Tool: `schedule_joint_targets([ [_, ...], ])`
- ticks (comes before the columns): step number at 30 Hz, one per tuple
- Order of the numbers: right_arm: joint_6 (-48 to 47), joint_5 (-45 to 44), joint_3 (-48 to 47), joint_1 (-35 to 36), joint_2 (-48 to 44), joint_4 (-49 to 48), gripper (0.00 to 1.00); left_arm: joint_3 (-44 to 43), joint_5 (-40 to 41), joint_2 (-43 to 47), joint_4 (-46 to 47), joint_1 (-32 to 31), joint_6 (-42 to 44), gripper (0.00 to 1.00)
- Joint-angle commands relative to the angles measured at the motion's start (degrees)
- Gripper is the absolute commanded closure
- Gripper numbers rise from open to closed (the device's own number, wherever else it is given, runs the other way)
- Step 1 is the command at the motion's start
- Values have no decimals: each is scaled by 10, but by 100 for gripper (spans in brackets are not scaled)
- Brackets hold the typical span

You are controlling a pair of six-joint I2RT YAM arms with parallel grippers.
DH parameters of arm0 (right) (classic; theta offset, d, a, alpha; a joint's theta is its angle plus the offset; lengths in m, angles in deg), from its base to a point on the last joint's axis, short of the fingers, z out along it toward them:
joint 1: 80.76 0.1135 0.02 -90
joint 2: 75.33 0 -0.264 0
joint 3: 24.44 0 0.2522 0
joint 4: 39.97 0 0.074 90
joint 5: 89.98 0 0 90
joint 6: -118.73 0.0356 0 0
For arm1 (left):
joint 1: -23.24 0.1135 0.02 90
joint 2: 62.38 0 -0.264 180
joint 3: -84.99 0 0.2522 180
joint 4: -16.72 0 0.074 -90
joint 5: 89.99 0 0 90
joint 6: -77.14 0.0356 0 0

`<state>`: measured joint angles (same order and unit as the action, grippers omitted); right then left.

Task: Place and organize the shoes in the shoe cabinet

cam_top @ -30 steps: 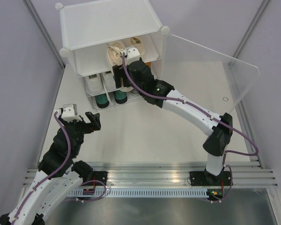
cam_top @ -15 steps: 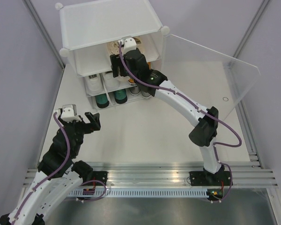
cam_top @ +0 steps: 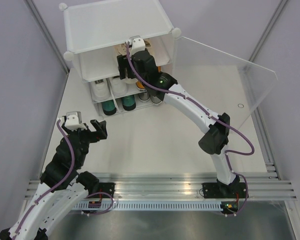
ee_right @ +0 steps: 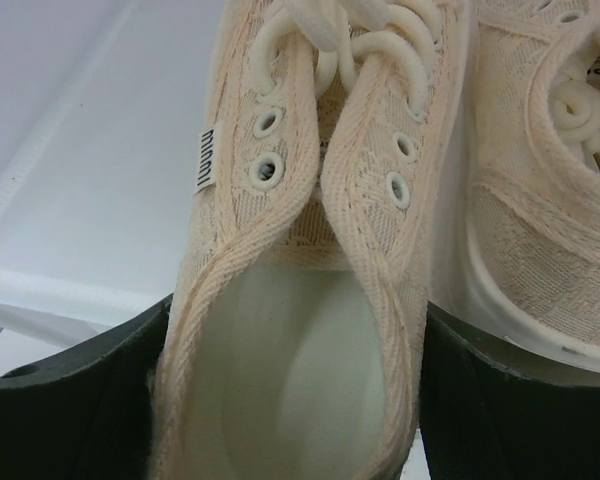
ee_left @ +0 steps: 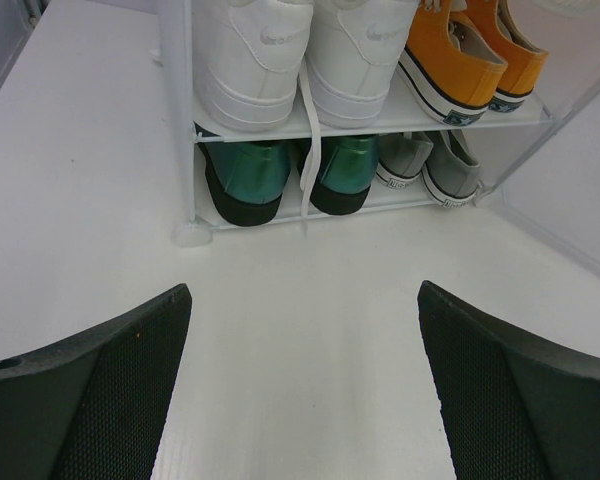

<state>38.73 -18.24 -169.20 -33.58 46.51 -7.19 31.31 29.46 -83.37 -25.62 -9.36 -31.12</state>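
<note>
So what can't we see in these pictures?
Top view: the beige shoe the right gripper holds is mostly hidden behind the gripper and the shoe cabinet roof.
Left wrist view: the white shoes and orange shoes are cut off by the top edge.
Right wrist view: the beige shoe fills the picture, hiding the shelf under it; the second beige shoe is cut by the right edge.

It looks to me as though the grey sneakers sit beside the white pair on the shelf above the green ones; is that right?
Not quite: the orange sneakers sit beside the white pair on the shelf above the green ones; the grey sneakers share the lower shelf with them, as the left wrist view shows.
</note>
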Motion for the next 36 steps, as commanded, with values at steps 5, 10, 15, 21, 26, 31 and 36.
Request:
schedule_joint_targets([
  [5,-9,-11,-42,-4,-13,-55,2,0,-4,2,19,-2,12,4],
  [10,-9,-9,-40,-3,-17,-55,2,0,-4,3,19,-2,12,4],
  [15,-6,-1,-27,-4,-29,-56,2,1,-5,1,19,-2,12,4],
  [21,3,14,15,-4,-59,-58,2,1,-4,2,19,-2,12,4],
  [26,5,22,67,1,-94,-65,2,1,-4,1,19,-2,13,4],
  [31,2,24,95,14,-118,-65,2,1,-4,2,19,-2,13,4],
  [36,3,3,151,29,-139,-76,2,0,-4,2,19,-2,13,4],
])
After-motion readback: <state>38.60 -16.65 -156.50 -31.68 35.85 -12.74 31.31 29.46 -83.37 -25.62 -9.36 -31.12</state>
